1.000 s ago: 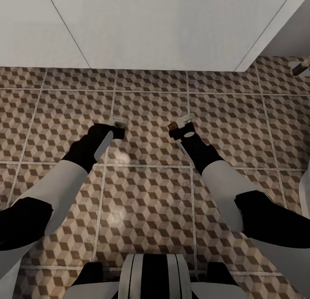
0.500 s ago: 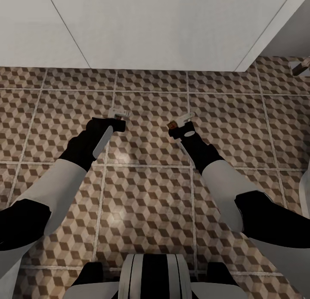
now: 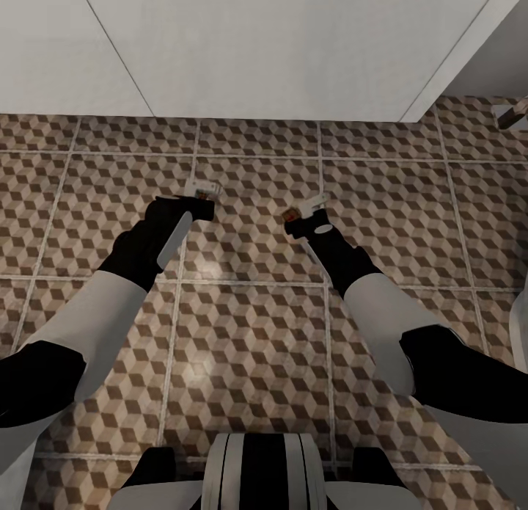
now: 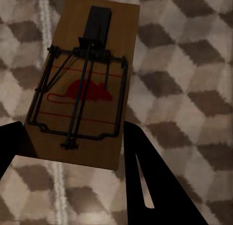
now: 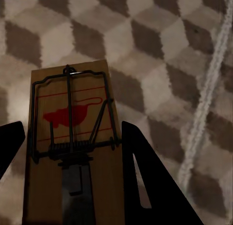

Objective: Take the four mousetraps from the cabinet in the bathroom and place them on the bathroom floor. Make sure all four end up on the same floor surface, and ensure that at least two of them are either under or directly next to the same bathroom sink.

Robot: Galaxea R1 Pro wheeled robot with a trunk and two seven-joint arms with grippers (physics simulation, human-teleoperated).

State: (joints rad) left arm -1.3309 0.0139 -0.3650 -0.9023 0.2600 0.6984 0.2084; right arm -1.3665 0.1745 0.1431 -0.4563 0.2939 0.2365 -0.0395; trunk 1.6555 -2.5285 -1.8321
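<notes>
Two mousetraps were in play at this point, one per arm, so roughly half the job was underway. The left tool [image 3: 202,192] was pinching a mousetrap [image 4: 82,81] by its long edges, dark fingers [image 4: 143,181] pressed against the wooden board on both sides, spring bar and red mouse mark facing up. Same deal on the right: the right tool [image 3: 304,208] had its own trap [image 5: 73,152] clamped between its fingers [image 5: 145,171]. Both traps hung above the bathroom floor [image 3: 249,334], the cube-pattern tile, not resting on it yet as far as the wrist views showed. From the head camera they looked like tiny brown-orange patches at the arm tips, set apart from each other, with a white panel [image 3: 257,48] just beyond them.

So nothing looked placed yet. What was left, judging by this: set these two down, then fetch the other pair. Whether that white panel was the vanity under the sink couldn't be told from here.

Count: two traps, two tools, zero traps on the tiles.
</notes>
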